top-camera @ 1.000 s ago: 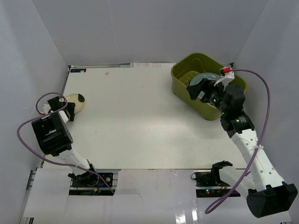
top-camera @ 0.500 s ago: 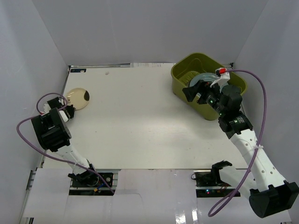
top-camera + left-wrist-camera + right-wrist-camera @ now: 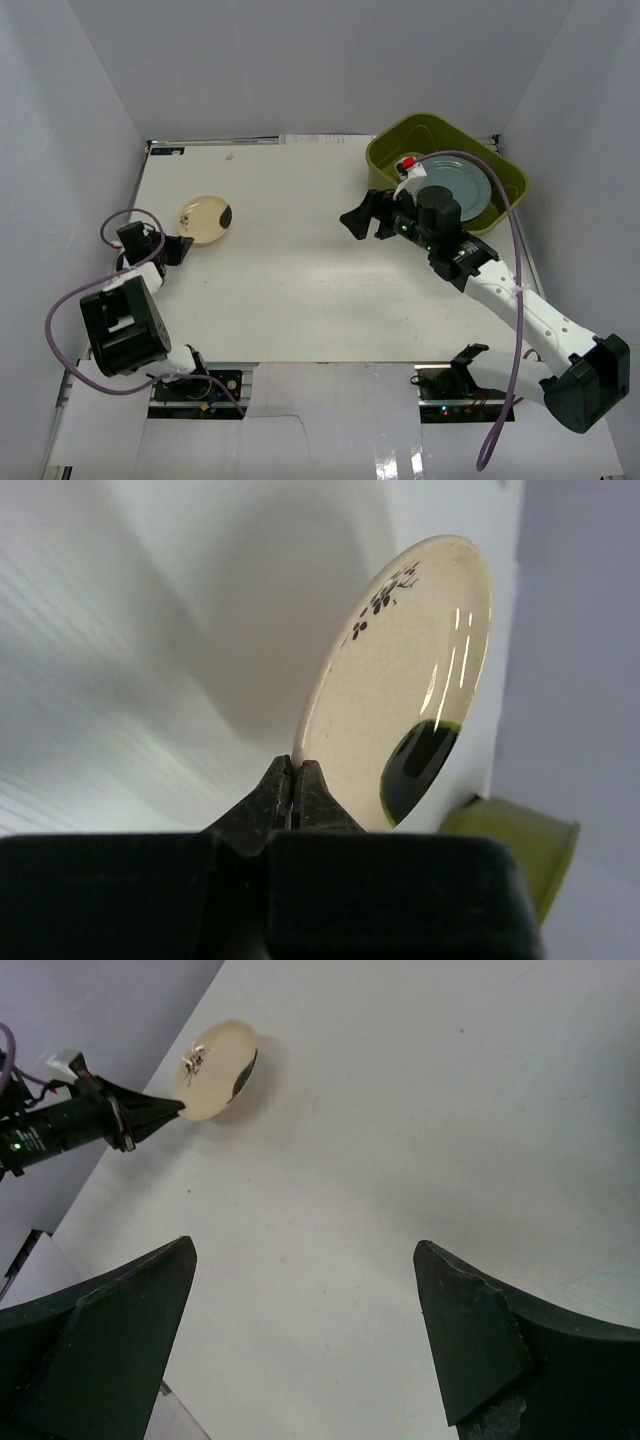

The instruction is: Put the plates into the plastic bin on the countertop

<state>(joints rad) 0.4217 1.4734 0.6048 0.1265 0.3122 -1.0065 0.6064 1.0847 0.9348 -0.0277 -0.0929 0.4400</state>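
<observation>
The left end effector (image 3: 180, 243) is pinched down tight on the near rim of a tan plate (image 3: 206, 219), its two dark fingers almost meeting on the thin edge. An edge hold like this looks like the only one a flat dish offers to narrow fingers, since there is nothing else to get around. The plate is over the left side of the bench (image 3: 300, 290), well apart from the bin (image 3: 385, 150) at the far right corner, so it will probably need to be carried across or handed over. In the left wrist view the plate (image 3: 400, 680) stands tilted, face turned up and away. It is a smooth, glossy glazed round, cream-tan, with a dark patch near the lower edge and a small sprig of dark blossoms higher up. Whether its lowest edge touches the bench cannot be told. The right end effector (image 3: 358, 222) hangs over the middle of the bench with its fingers spread wide and nothing between them, pointed toward the plate, which suggests it is placed to receive it. The bin is olive-green moulded plastic with rounded corners, and a plain teal plate (image 3: 470, 190) lies in it, partly hidden by the right arm.
</observation>
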